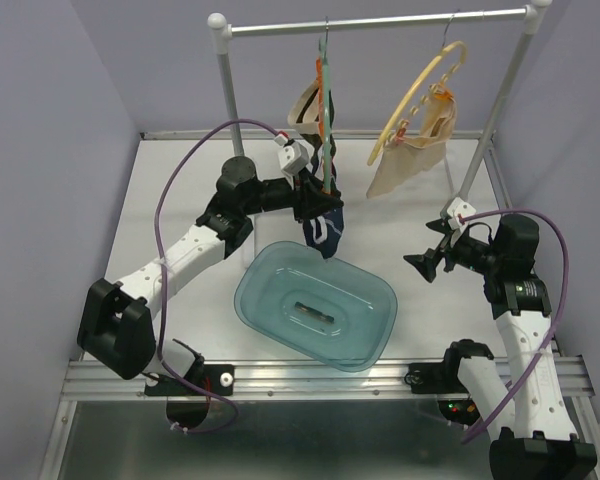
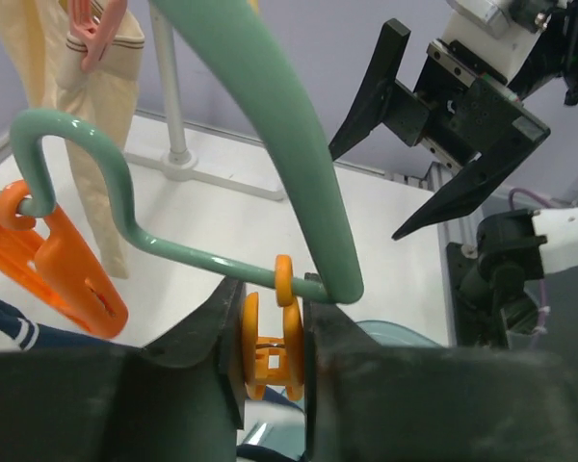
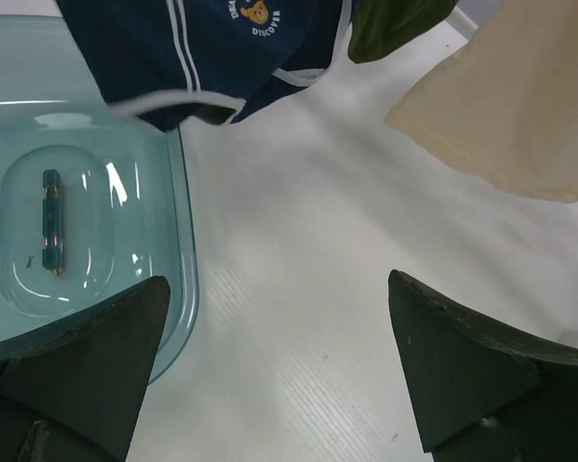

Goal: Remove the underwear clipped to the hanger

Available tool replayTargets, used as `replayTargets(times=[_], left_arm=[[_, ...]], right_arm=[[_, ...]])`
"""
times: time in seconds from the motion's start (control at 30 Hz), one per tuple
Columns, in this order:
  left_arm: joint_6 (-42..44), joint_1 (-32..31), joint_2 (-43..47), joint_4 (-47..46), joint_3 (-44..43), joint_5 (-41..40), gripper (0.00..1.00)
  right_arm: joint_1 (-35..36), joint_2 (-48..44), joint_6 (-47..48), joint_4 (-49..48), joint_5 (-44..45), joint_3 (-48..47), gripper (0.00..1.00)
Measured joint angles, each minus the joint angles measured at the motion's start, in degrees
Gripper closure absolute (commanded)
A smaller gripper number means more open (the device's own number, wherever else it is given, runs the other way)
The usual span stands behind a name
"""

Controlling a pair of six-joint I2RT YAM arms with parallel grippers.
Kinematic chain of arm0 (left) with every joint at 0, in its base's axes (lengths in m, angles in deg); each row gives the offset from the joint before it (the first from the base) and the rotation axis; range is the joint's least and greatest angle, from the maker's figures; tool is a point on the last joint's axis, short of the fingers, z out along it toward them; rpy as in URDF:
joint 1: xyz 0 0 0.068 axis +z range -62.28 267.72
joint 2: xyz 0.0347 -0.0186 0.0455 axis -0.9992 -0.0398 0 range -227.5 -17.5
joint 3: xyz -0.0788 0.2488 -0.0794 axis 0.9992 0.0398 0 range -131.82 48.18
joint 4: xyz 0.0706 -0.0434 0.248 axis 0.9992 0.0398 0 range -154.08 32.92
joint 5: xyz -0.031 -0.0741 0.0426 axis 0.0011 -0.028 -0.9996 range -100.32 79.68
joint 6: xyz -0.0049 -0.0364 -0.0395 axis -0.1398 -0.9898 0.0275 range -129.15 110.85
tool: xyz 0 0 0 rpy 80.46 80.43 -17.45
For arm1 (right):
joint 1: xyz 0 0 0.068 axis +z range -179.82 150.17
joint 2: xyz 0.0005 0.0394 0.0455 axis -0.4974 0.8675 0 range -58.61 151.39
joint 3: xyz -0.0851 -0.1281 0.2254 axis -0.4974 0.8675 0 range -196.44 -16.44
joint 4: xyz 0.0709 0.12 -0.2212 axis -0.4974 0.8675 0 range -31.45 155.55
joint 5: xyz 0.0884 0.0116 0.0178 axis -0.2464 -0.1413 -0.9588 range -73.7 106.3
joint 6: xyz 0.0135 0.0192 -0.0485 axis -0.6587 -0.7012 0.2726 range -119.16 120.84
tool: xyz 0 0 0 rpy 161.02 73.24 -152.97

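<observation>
A green hanger (image 1: 325, 120) hangs from the rail with orange clips; the navy brief (image 1: 326, 230) with white trim and a dark olive garment (image 3: 390, 24) hang from it. My left gripper (image 1: 315, 198) is shut on an orange clip (image 2: 273, 345) on the hanger's green bar (image 2: 173, 252). A second orange clip (image 2: 67, 274) holds the navy brief (image 2: 5, 322) at left. The navy brief (image 3: 207, 48) also shows in the right wrist view. The pale beige garment (image 1: 410, 160) hangs on a yellow hanger (image 1: 420, 95). My right gripper (image 1: 418, 262) is open and empty above the table.
A clear teal bin (image 1: 316, 303) sits on the table below the navy brief and shows in the right wrist view (image 3: 77, 221). The rack's white posts (image 1: 223, 95) stand at the back left and back right (image 1: 500, 110). Purple walls close the sides.
</observation>
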Motion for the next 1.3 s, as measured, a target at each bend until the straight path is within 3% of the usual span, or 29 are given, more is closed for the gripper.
replayTargets(times=[0.07, 0.13, 0.17, 0.27, 0.3, 0.37, 0.6, 0.93, 1.13, 1.3], left_arm=[[-0.37, -0.02, 0.00, -0.66, 0.00, -0.07, 1.00], [-0.48, -0.02, 0.00, -0.96, 0.00, -0.22, 0.77], [-0.50, -0.02, 0.02, -1.09, 0.00, -0.50, 0.57], [-0.92, -0.02, 0.11, -1.33, 0.00, -2.14, 0.31], [-1.03, 0.00, 0.24, -1.36, 0.00, -3.02, 0.17], [-0.90, -0.02, 0.90, -1.36, 0.02, -4.31, 0.02], [1.46, -0.02, 7.89, 0.17, 0.13, -8.92, 0.01], [11.45, 0.00, 14.95, 13.99, 0.79, -15.37, 0.01], [13.07, 0.00, 20.85, 17.68, 5.77, -22.82, 0.01], [11.67, 0.02, 24.96, 18.05, 9.38, -31.17, 0.01]], right_arm=[[0.00, 0.00, -0.02, -0.02, 0.00, 0.04, 0.00], [0.00, -0.07, 0.00, -0.02, 0.00, 0.26, 0.00], [0.00, -0.11, -0.02, 0.02, 0.02, 0.42, 0.00], [0.00, -0.24, -0.02, 0.00, 0.02, 0.55, 0.00], [0.00, -0.35, -0.02, 0.02, 0.02, 0.55, 0.00], [0.00, -0.46, -0.02, 0.00, 0.00, 0.55, 0.00], [0.00, -0.70, 0.13, 0.00, -0.31, 0.55, 0.00], [0.00, 0.42, 1.53, 0.02, -5.51, 0.55, 0.00], [0.00, 2.43, 0.26, 0.22, -10.47, -0.22, 0.00], [0.00, 4.72, -5.35, 0.96, -13.33, -7.23, 0.00]])
